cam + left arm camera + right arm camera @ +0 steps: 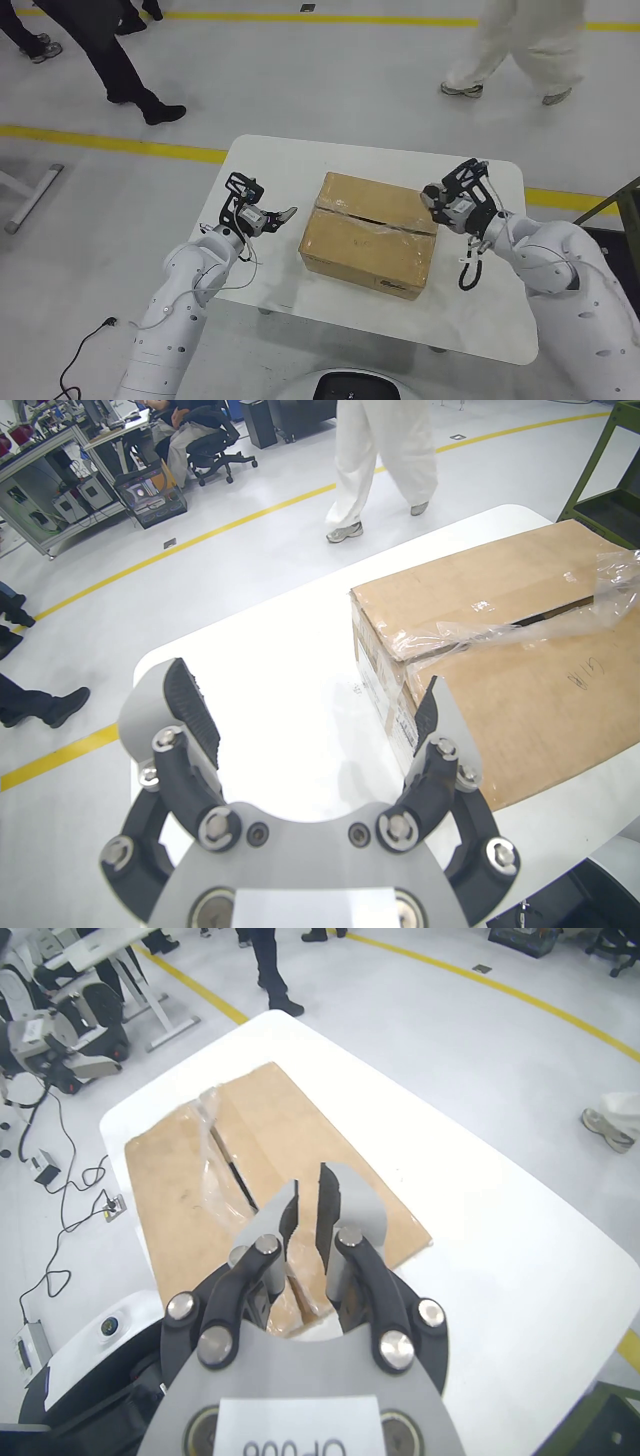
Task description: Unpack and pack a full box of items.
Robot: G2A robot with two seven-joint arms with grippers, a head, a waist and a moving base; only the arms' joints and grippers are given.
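A closed brown cardboard box (370, 232) lies in the middle of the white table (290, 165). Clear tape (500, 630) along its top seam is loose and crinkled, and one end lifts off the box. My left gripper (266, 198) hovers open just beside the box's left end, with nothing between its fingers (192, 705). My right gripper (440, 195) is above the seam's right end. Its fingers (330, 1198) are nearly together, with nothing between them.
Bare table surface lies on every side of the box, widest at the right end (500, 1238). A green cart (600, 480) stands off the table's right side. Cables and a power strip (42, 1168) lie on the floor.
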